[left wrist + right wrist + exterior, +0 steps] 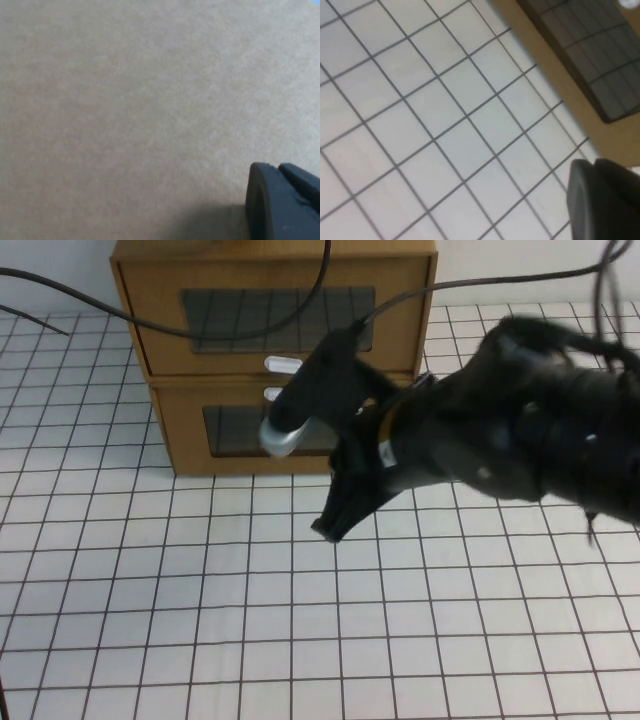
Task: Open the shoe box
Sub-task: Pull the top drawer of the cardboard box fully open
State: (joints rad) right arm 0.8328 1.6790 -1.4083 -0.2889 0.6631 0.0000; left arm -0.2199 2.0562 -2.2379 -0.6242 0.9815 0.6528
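1. High view: shoe box [400, 330], two stacked drawers, sits upper centre of frame on the gridded counter [150, 620]. Just below it at frame centre is the right tool [335, 522], in front of the lower drawer [190, 445], tips together. The right arm [520, 420] comes in from the right edge, angled down-left.
2. Left wrist view: the left tool [282, 200] is at lower right, close over a plain tan surface [125, 100]. Apart or together: cannot tell.
3. Right wrist view: right tool [605, 200] at lower right, above the counter [420, 125] grid. The shoe box [540, 55] is in the upper right corner.

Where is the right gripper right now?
High view: the right gripper, shut, is over the table centre, just in front of the lower drawer of the shoe box. The left gripper shows only in its wrist view, against a tan surface.
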